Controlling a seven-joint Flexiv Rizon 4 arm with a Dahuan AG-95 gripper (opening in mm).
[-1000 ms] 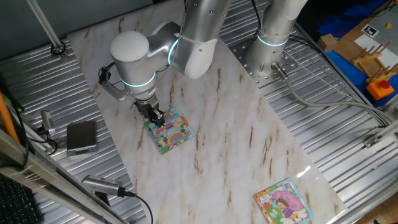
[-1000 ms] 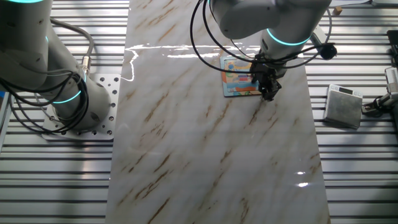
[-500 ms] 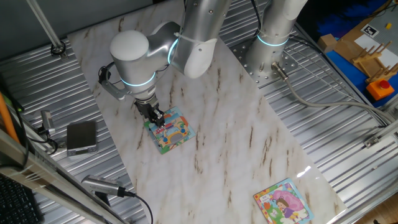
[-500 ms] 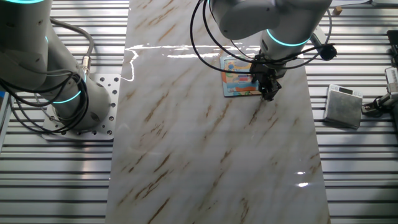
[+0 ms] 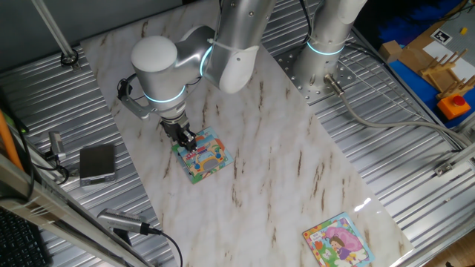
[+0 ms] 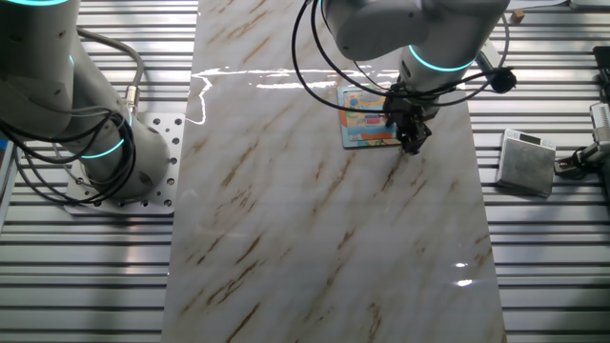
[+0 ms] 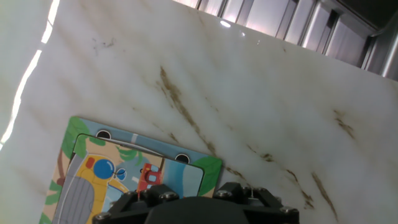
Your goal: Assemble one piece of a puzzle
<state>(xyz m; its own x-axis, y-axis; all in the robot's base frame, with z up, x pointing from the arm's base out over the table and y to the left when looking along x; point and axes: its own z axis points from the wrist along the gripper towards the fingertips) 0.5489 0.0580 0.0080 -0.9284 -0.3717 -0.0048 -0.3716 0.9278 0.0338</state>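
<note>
The gripper [image 5: 187,141] is down on the puzzle [image 5: 205,158], at the board's corner nearest the worktop's long edge beside a grey box [image 5: 97,163]. Its fingers are partly spread, and the piece cannot be made out. A second puzzle [image 5: 338,241] lies at the worktop's far corner.

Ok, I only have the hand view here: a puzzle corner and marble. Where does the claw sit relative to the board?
Observer: The claw is low over one corner of the puzzle, at the board's edge.
Operator: Can you see the piece?
Observer: No. It shows in neither fixed view, and the claw's tips are not shut.
Operator: Anything else around?
Observer: A second puzzle, a girl in pink, lies at another corner of the marble table.
</note>
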